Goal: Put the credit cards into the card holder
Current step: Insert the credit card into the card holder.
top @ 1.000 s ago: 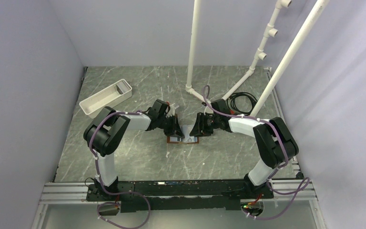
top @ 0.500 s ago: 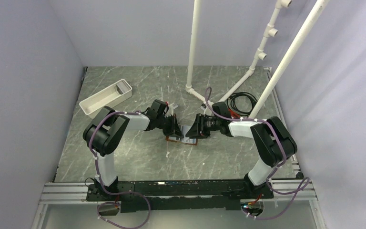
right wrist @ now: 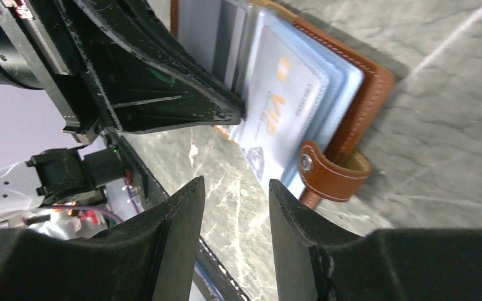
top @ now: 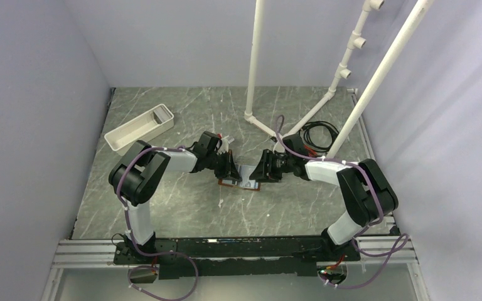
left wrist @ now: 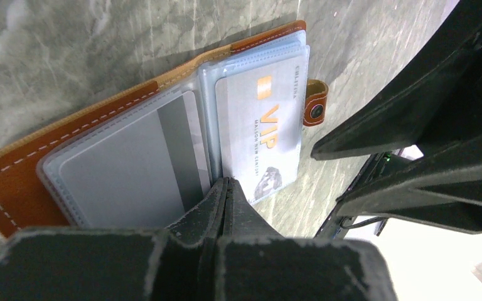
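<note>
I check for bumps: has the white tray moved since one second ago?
No. The white tray keeps its place and angle near the far left corner of the table.

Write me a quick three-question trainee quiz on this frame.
1. True or false: the left hand is shut.
2. Where is the VIP card relative to the card holder? A sleeved inside it; B loose beside it; C lifted above it.
3. What does the right hand hold?
Key: 1 true; 2 A; 3 nothing, it is open.
</note>
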Controlling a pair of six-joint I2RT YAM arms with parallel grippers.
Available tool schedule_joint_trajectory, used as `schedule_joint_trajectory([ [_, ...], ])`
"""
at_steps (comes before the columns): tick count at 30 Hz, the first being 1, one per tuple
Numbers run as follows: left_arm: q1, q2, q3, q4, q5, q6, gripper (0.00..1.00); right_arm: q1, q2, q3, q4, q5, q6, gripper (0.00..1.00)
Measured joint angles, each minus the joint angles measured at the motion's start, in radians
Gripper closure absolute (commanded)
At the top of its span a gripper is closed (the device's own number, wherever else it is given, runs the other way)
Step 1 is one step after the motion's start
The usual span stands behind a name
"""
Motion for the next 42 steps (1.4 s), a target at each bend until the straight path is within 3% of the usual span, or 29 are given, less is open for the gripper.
schedule_joint_trajectory([
  [7,0.0,0.0,-0.001,0.002,0.0,0.0,1.0,-0.011,-0.011,-0.004,-0.029,0.023,-0.022,0.65],
  [37,0.0,0.0,-0.001,0.002,0.002,0.0,1.0,-0.011,0.067,-0.004,0.032,-0.024,-0.002,0.64],
  [42,0.0,-0.013,-0.002,-0.014,-0.002,-0.002,0.72,-0.009,0.069,-0.004,0.066,-0.05,0.024,0.64],
])
